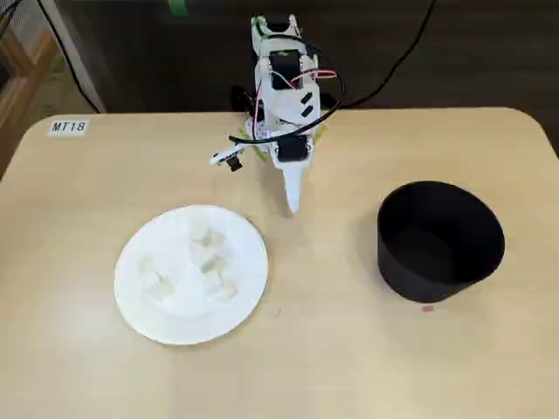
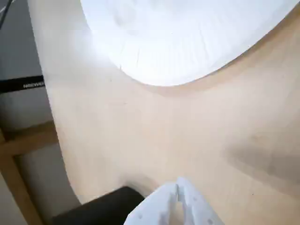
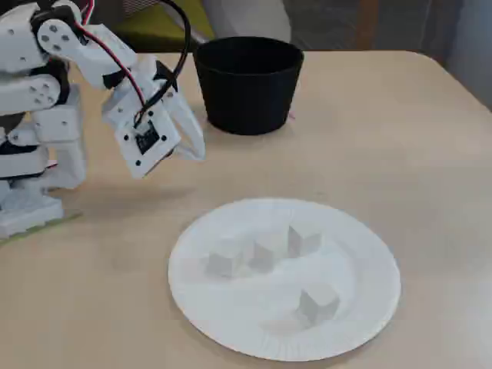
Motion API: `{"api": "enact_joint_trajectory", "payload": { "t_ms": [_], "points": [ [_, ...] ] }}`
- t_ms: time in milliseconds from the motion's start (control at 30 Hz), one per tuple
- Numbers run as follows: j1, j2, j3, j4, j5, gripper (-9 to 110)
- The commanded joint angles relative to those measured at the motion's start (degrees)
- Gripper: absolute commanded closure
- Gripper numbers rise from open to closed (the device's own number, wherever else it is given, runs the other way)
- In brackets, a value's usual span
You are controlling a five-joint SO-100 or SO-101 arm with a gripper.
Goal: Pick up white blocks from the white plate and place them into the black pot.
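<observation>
The white plate (image 1: 148,305) lies on the table at the left in a fixed view, and at the front (image 3: 361,323) in the other. Several white blocks (image 3: 265,250) lie loose on it, also seen from above (image 1: 210,260). The black pot (image 1: 437,240) stands upright to the right, with no block visible in it; it is at the back (image 3: 247,84) in the other fixed view. My gripper (image 1: 293,205) hangs low over bare table between plate and pot, jaws shut and empty (image 3: 196,150). The wrist view shows its closed tip (image 2: 178,185) and the plate's ribbed rim (image 2: 187,56).
A label reading MT18 (image 1: 68,127) is stuck at the table's far left corner. The arm's white base (image 3: 31,177) stands at the table's back edge. A black shape (image 2: 103,211) at the wrist view's bottom left may be the pot.
</observation>
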Motion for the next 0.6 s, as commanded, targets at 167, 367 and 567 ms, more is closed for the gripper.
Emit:
{"api": "enact_joint_trajectory", "payload": {
  "t_ms": [167, 367, 567],
  "points": [
    [6.6, -24.3, -40.3, 1.0, -5.2, 104],
    [6.6, -24.3, -40.3, 1.0, -5.2, 104],
    [6.6, -24.5, -40.7, 1.4, -5.8, 104]
  ]
}}
